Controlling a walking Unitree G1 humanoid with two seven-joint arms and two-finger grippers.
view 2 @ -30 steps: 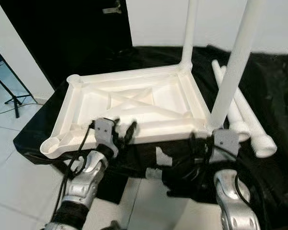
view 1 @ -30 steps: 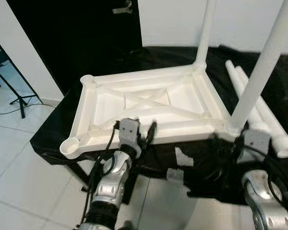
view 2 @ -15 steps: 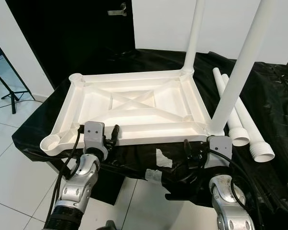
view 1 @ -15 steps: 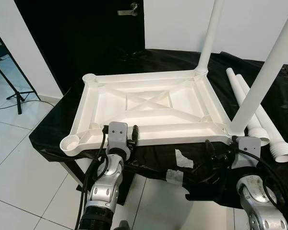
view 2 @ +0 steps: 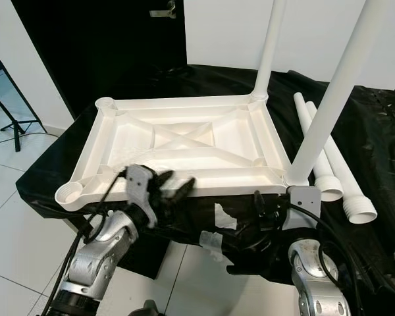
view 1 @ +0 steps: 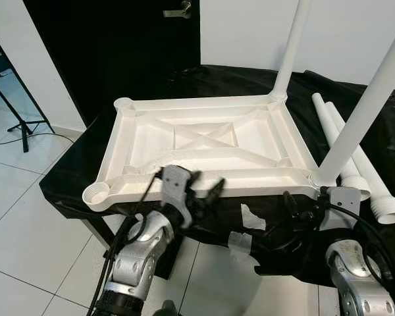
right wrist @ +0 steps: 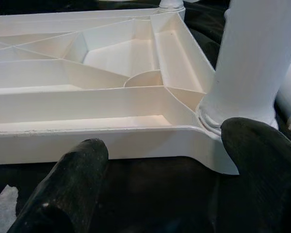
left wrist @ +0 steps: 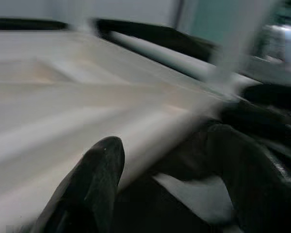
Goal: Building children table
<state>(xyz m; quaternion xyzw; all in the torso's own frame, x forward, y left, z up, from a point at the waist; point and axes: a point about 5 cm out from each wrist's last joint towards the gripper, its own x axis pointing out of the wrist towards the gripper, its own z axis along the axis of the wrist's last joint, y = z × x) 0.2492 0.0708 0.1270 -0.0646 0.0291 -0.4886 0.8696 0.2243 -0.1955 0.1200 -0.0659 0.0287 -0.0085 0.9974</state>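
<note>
The white upturned tabletop (view 1: 204, 141) lies on the black-covered bench (view 1: 184, 79), and both the left gripper (view 1: 204, 191) and right gripper (view 1: 303, 205) hover open and empty at its near edge.

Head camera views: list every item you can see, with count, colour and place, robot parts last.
Tabletop: one, white, upside down on the black cloth.
Fitted legs: two, white, upright in the tabletop's right-hand corners.
Loose legs: two, white, lying on the cloth right of the tabletop.
Black cloth: one, covering the work table.
Door: one, black, behind the table.
Tripod stand: one, black, on the tiled floor at left.
Left gripper: fingers open, at the tabletop's near edge.
Right gripper: fingers open, at the near right corner.
</note>
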